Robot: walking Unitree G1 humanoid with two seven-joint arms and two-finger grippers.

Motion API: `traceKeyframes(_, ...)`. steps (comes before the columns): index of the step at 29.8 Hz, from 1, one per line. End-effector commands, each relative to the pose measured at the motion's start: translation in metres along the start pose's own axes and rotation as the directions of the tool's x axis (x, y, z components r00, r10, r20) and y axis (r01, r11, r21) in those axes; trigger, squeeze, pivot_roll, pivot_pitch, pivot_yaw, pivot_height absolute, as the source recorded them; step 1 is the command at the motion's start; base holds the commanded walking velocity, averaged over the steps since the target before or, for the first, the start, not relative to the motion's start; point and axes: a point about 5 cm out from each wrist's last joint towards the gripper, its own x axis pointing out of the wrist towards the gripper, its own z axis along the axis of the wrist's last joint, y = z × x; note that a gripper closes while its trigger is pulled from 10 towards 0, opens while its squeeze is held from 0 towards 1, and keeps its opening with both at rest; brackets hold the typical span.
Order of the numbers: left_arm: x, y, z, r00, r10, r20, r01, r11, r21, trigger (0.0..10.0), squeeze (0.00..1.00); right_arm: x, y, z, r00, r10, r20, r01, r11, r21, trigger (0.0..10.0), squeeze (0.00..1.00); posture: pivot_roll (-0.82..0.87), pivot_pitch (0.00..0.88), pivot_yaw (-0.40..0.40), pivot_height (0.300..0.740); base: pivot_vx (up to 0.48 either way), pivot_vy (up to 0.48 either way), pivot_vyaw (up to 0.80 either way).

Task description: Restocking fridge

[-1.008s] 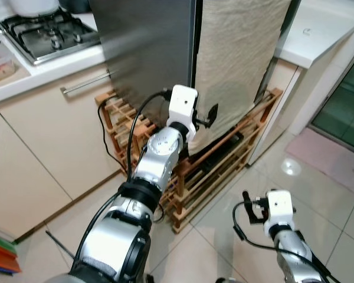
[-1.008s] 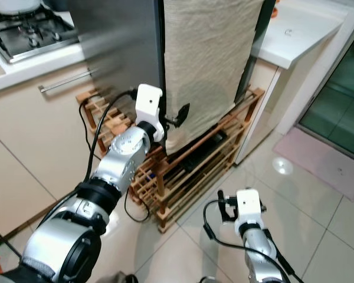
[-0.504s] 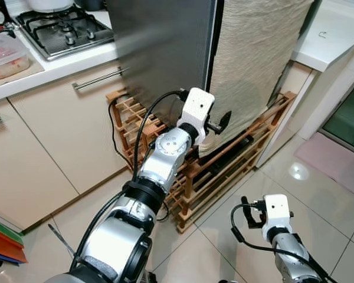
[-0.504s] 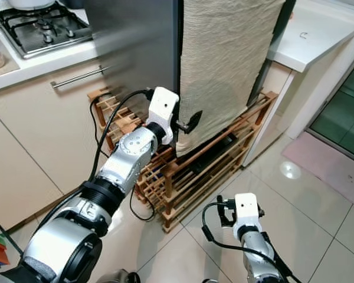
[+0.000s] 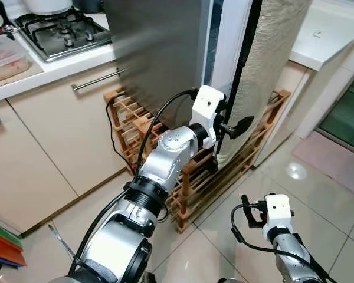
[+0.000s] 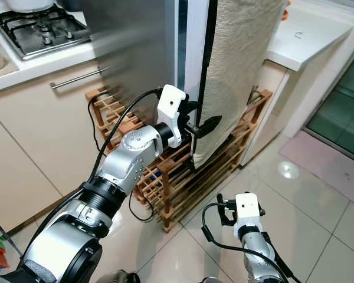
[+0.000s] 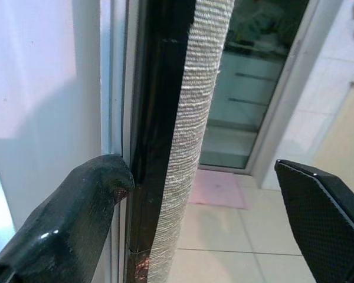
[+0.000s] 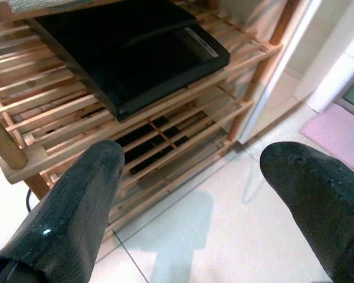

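The fridge has a steel side and a door draped in beige cloth. The door stands slightly ajar, showing a white inner strip and its black edge. My left gripper is open and straddles that door edge low down. In the left wrist view one finger is hooked behind the edge, and the other stands well off the cloth. My right gripper hangs open near the floor, facing the wooden rack.
A wooden slatted rack sits under the fridge with a black flat item on it. On the left are cabinets, a drawer handle, a gas hob and a food box. A white counter and pink mat are on the right.
The fridge door has swung out from shut to slightly ajar, baring the white strip and black edge. My left gripper moved right with it. The camera shifted earlier.
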Motion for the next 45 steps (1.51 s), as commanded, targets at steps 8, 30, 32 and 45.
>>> traceKeyframes(8, 0.028, -0.078, 0.027, 0.954, -0.235, 0.187, 0.269, 0.945, -0.186, 10.0, 0.0, -0.001, -0.007, -0.002, 1.0, -0.014, -0.018, 0.014, 1.0, -0.004, 10.0, 0.0, -0.12, 0.039, 0.035, 0.74, 0.0, 0.0, 0.0)
traceKeyframes(30, -0.006, -0.039, 0.074, 0.904, -0.356, 0.237, 0.356, 0.933, 0.044, 10.0, 0.0, -0.001, -0.004, -0.002, 1.0, 0.0, -0.02, 0.0, 1.0, 0.003, 10.0, 0.0, -0.12, 0.051, 0.026, 0.74, 0.0, 0.0, 0.0)
traceKeyframes(32, -0.009, -0.031, 0.077, 0.912, -0.326, 0.249, 0.332, 0.943, 0.018, 10.0, 0.0, 0.0, -0.004, -0.001, 1.0, 0.005, -0.017, -0.004, 1.0, 0.005, 10.0, 0.0, -0.12, 0.051, 0.025, 0.74, 0.0, 0.0, 0.0)
traceKeyframes(45, -0.024, 0.004, 0.031, 0.991, -0.081, 0.104, 0.077, 0.996, 0.043, 10.0, 0.0, 0.023, 0.006, 0.073, 0.932, 0.16, 0.326, -0.164, 0.986, -0.015, 10.0, 0.0, -0.11, 0.035, 0.026, 0.74, 0.0, 0.0, 0.0)
